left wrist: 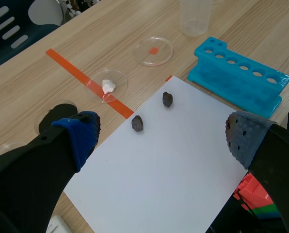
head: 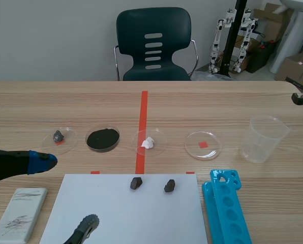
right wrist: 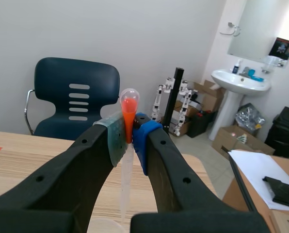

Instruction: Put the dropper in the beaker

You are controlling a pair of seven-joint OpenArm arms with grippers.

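- Not done yet, as far as can be seen: no dropper inside the beaker (head: 263, 138) in the scene view.
- Done, by the look of it: the picking up. Left to do: down into the beaker, then letting go.
- Pinches the dropper (right wrist: 129, 104) between the two pads of the right gripper (right wrist: 130, 138), just under the orange-red bulb. Fingers close together, tight on it.
- Holds it upright, bulb on top, thin clear tube hanging down between the fingers.
- Shows a pale round rim just under the tube, most likely the beaker. Tip inside or only above it: too hard to tell.
- Peeks into the scene view only at the far right edge, up high, to the right of the beaker.
- Beaker itself: clear, standing upright on the right side of the table (head: 90, 101), touching nothing.
- Left of the beaker: a row of little round dishes (head: 194, 143) across the middle of the table.
- Near side of the beaker: a blue rack (head: 228, 213) full of holes.
- Left of the rack: a white paper (head: 141, 218) with two dark stones (head: 136, 183) close to its far edge, a little apart.
- Over the near left part of that paper: the left gripper (left wrist: 161, 138), fingers spread wide, holding nothing, touching nothing, well apart from the beaker.
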